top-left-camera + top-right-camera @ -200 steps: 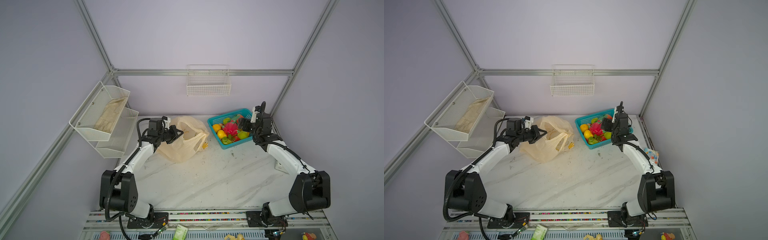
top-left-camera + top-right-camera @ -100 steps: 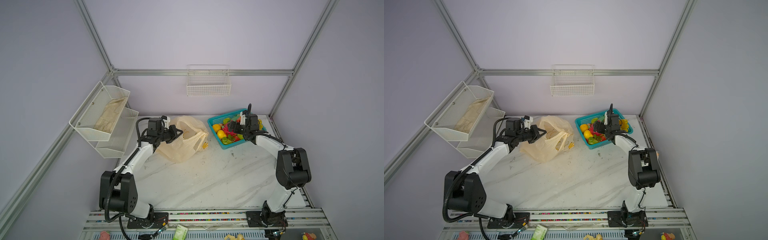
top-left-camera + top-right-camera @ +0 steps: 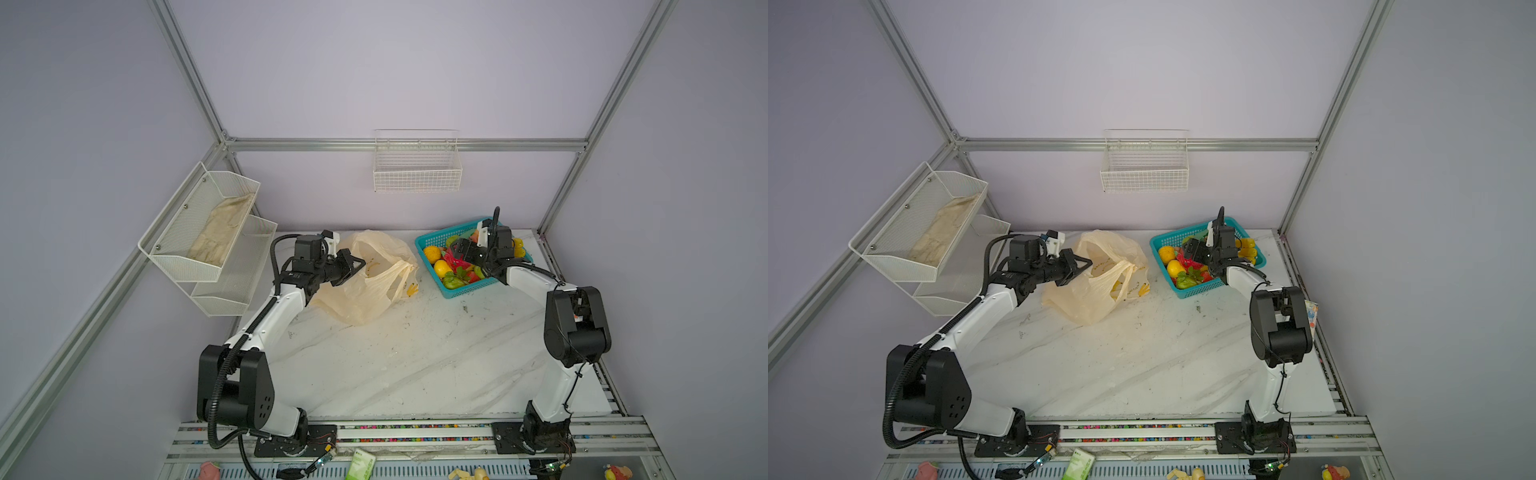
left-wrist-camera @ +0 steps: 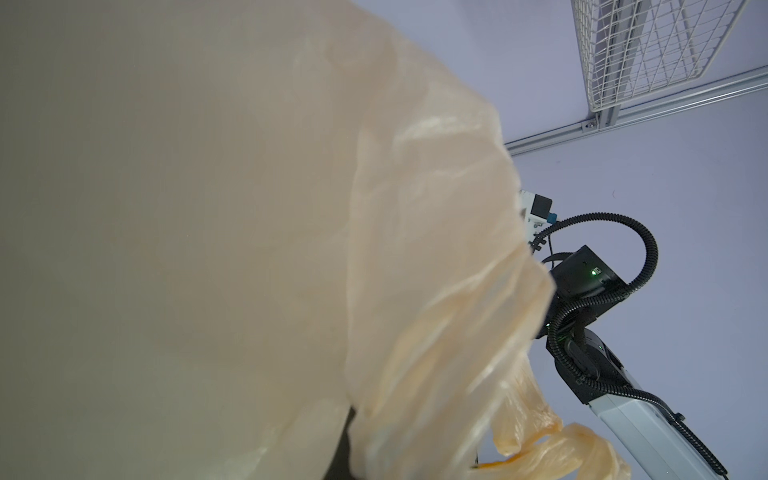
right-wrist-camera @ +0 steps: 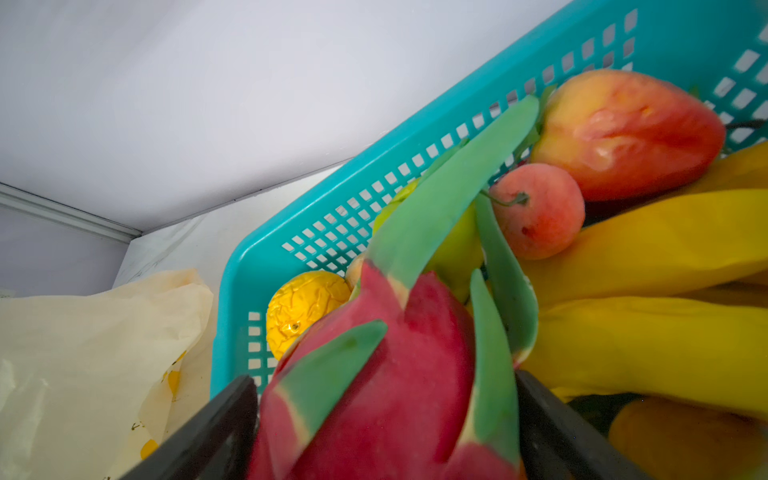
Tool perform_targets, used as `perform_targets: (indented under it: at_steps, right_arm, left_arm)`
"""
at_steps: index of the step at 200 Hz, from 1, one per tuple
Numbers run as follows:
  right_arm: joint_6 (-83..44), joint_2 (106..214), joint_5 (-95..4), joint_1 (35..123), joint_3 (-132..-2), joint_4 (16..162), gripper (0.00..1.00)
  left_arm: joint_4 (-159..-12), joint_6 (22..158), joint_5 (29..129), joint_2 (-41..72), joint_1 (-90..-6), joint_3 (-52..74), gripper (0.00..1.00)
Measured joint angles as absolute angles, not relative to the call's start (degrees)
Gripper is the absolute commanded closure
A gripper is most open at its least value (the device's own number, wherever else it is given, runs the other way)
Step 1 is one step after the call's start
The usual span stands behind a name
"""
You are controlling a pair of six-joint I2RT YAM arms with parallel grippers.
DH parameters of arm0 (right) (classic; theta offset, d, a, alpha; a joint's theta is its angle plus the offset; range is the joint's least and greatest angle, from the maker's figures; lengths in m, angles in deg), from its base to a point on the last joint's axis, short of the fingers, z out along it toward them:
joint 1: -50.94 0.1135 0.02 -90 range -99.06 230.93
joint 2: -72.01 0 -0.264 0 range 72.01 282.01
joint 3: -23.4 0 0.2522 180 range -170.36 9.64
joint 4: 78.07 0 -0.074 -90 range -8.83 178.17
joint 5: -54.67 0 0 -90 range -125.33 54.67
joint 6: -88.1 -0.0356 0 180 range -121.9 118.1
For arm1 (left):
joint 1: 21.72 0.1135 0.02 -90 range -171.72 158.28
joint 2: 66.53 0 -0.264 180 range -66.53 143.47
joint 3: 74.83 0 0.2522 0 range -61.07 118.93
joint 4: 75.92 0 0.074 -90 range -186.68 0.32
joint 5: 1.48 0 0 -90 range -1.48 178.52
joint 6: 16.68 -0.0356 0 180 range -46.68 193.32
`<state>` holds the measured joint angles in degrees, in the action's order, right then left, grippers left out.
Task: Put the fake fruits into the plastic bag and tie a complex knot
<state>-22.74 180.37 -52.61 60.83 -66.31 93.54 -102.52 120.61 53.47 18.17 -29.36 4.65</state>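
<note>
**Left arm.** The left gripper point(image 3: 356, 263) point(image 3: 1087, 263) is positioned at the raised rim of the plastic bag point(image 3: 365, 293) point(image 3: 1088, 297). Its jaws are clenched on the bag film, and the mouth of the bag is held up off the table point(image 3: 415, 357). In the left wrist view most of the frame is covered by cream film point(image 4: 249, 249), so the fingers themselves are hidden there.

**Plastic bag.** The bag is located at the rear left of the table, just beside the teal basket point(image 3: 469, 290) point(image 5: 332, 208). Its lower part rests on the marble surface. The handle loops point(image 3: 400, 277) point(image 4: 557, 451) hang loose and are not tied together.

**Right arm.** The right gripper point(image 3: 459, 254) point(image 3: 1192, 250) point(image 5: 384, 378) is lowered into the basket. Its jaws are spread wide, one black finger on each side of the pink dragon fruit point(image 5: 365, 407) point(image 3: 455, 265). The gap between the fingers is filled by the fruit. Whether the fruit is being pressed cannot be told.

**Fake fruits.** All visible fruit is contained in the basket. The dragon fruit lies near the middle. Yellow bananas point(image 5: 644, 249) point(image 3: 517, 246) are stacked just beside it. An orange round fruit point(image 5: 303, 309) point(image 3: 432, 253) sits against the basket wall nearest the bag. A red-and-yellow fruit point(image 5: 623, 133) and a small pink round fruit point(image 5: 536, 210) lie against the far wall.
</note>
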Motion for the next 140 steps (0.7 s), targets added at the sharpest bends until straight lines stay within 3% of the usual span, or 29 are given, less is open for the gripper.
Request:
perform_targets:
  at_steps: [21,82,140]
  right_arm:
    - [-23.2,180.5,-52.9,60.7,-66.4,93.7,0.03]
    - [-24.4,181.1,-52.9,60.8,-66.4,94.7,0.03]
    - [-23.3,181.9,-44.7,63.4,-67.2,93.7,0.03]
  left_arm:
    - [-102.5,120.5,53.4,18.2,-29.3,4.6,1.0]
    - [-102.5,120.2,53.4,18.2,-29.3,4.6,1.0]
    - [-102.5,120.2,53.4,18.2,-29.2,4.6,1.0]
